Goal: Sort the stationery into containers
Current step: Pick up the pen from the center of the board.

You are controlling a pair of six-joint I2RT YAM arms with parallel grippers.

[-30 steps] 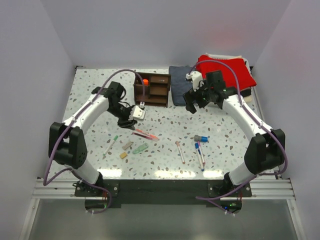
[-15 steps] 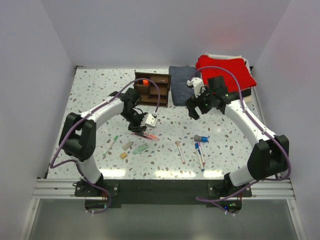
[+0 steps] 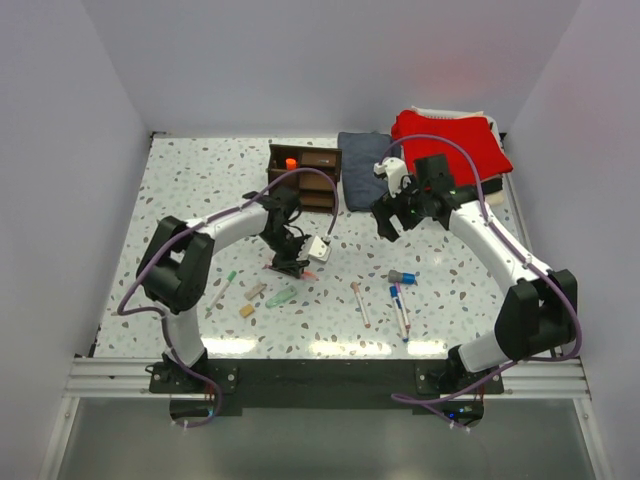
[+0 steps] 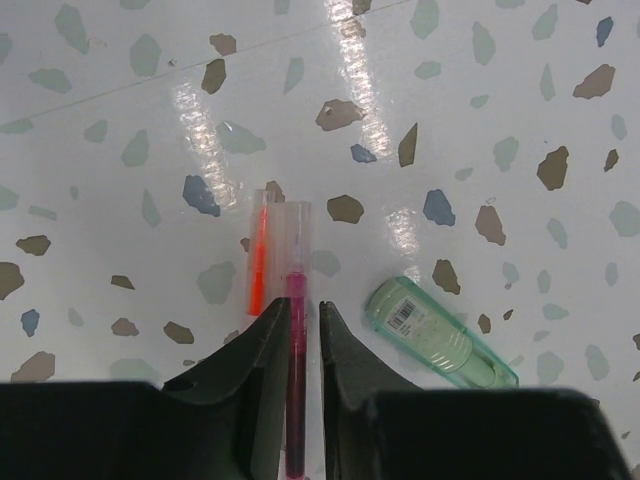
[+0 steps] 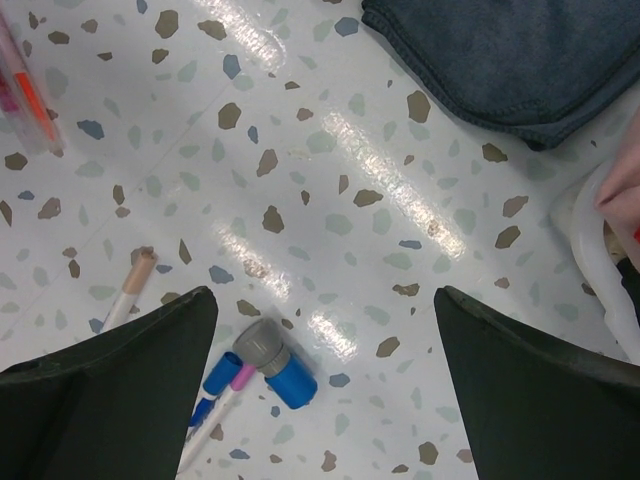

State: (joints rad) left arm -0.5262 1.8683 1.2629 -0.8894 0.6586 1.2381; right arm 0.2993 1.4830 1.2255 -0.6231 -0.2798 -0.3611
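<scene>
Pick-up step: L hand (image 4: 303,312) is straddling pink pen (image 4: 296,275), fingers (image 4: 258,375) nearly shut, grip unclear; next, lift to organizer (image 3: 318,180).

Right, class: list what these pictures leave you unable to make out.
Left wrist: pink pen, near end hidden beneath the left gripper; whether its jaws pinch it yet is unclear.
Left wrist: green piece, label print too small.
Right wrist: pink-tipped pen, cut by the bottom edge.
Top: wooden organizer, compartment contents too small.
</scene>
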